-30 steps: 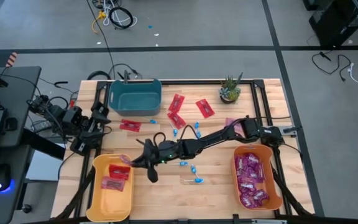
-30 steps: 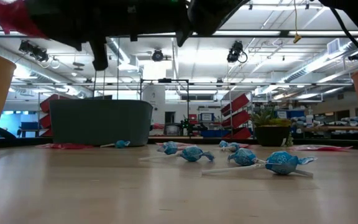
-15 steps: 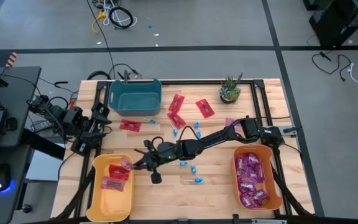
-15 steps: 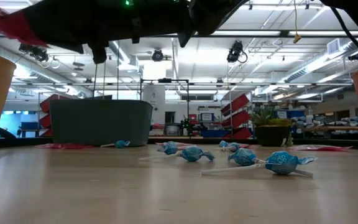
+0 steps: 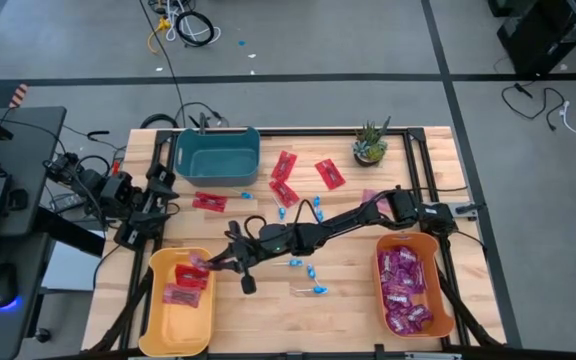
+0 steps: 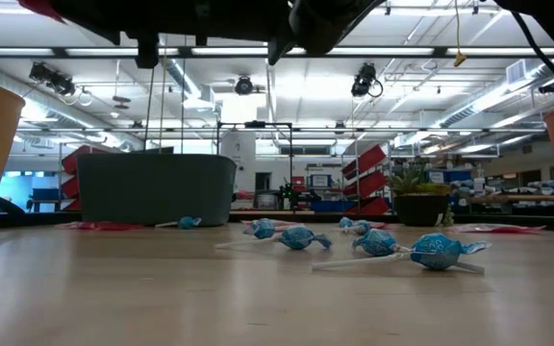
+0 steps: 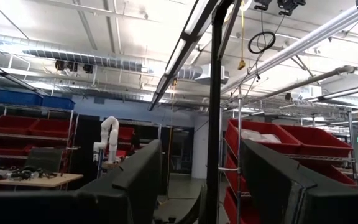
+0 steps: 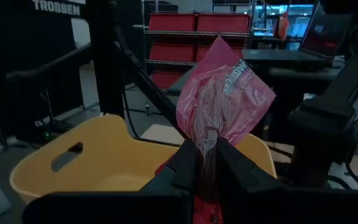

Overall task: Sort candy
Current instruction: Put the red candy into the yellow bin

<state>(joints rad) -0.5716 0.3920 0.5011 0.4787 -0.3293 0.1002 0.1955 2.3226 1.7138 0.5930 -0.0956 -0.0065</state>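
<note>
Right gripper [image 5: 206, 262] — jaws pinching a red packet [image 5: 197, 261] — hangs at the yellow bin [image 5: 156, 320] rim.

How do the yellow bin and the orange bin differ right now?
The yellow bin sits at the table's front left; the orange bin sits front right. The yellow bin holds a few flat red packets; the orange bin holds many shiny purple-magenta packets. The right end effector holds a red packet over the yellow bin's rim; nothing hangs over the orange bin. Both are open-topped plastic bins.

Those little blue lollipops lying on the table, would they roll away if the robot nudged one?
Probably only a little. Each blue lollipop has a rounded, crinkly wrapped head but a thin white stick lying flat on the table, so it would likely pivot or skid rather than roll far. They look very light, so a nudge could scatter them.
</note>
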